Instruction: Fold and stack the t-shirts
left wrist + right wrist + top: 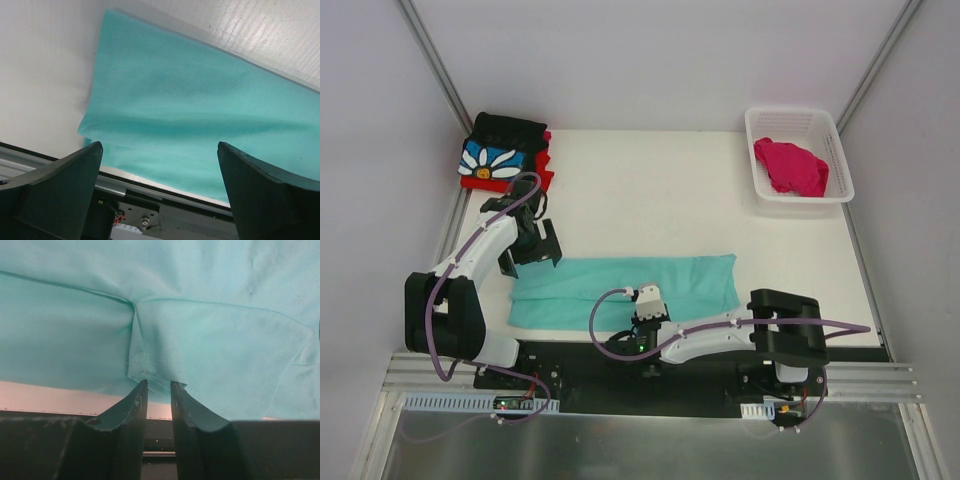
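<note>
White lattice basket (790, 120) sits far-right on white table (650, 190), plain walls (650, 60) round it. Alu rail (875, 385) + black plate (570, 388) along near edge.

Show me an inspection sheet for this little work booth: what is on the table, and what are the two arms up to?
Surface: white table, matte.
Job's things: mint-teal t-shirt lying as a long strip near the front edge; black daisy t-shirt folded on a red t-shirt, far-left corner; magenta-pink t-shirt crumpled in a white lattice basket, far right.
Clutter: nothing seen.
Grippers: left gripper open above the mint-teal t-shirt's left end; right gripper part open at its near hem.
Cables: purple cables looped along both arms.
Surroundings: white walls; metal rails in front.
</note>
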Controlling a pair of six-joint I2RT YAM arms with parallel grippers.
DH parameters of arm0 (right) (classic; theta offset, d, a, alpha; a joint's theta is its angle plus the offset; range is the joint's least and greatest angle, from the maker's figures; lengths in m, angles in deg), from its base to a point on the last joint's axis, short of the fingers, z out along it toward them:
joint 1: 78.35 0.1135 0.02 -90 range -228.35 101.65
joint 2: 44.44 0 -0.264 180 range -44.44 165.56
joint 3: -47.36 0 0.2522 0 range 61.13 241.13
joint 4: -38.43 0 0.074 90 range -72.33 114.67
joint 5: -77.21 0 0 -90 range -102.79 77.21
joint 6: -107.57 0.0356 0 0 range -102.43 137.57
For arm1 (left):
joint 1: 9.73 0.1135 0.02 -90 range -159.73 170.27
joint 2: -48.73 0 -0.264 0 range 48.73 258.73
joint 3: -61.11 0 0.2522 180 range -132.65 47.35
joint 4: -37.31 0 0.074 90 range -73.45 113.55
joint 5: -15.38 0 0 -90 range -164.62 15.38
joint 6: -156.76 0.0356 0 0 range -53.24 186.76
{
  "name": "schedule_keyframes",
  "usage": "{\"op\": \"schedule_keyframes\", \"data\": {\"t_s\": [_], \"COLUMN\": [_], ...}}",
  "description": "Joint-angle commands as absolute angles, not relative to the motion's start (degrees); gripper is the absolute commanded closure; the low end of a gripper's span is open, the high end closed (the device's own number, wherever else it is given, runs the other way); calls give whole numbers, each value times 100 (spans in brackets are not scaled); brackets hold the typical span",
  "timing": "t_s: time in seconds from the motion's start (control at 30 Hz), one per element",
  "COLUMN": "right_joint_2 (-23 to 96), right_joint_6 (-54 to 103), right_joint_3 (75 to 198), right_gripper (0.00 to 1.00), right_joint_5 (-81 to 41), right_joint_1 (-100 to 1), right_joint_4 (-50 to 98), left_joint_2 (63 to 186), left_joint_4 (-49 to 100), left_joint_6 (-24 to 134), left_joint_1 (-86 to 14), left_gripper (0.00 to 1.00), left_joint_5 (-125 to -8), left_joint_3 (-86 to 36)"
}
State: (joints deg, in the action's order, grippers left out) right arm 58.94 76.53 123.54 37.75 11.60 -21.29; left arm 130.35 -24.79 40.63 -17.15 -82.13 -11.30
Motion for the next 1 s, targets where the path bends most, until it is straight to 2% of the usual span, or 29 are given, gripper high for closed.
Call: {"op": "schedule_keyframes", "data": {"t_s": [0.0, 0.57, 0.77, 0.97], "right_joint_2": [5919, 6217, 6183, 6331], "right_joint_6": [7444, 6363, 6932, 7837], "right_joint_3": [12379, 12484, 12573, 12923], "right_gripper": [71, 70, 71, 73], "right_joint_5": [3994, 4240, 4205, 4416], "right_joint_1": [1174, 1121, 1174, 1235], "right_joint_4": [-1849, -811, -1461, -2857], "left_joint_2": [12845, 12845, 12792, 12739], "left_joint_4": [-2576, -2602, -2637, -2655], "left_joint_6": [4110, 4127, 4136, 4145], "left_joint_1": [-1676, -1676, -1676, -1676], "left_gripper": [1, 1, 1, 1], "left_joint_5": [-8148, -8131, -8174, -8183], "left_joint_3": [-1092, -1065, -1083, -1039]}}
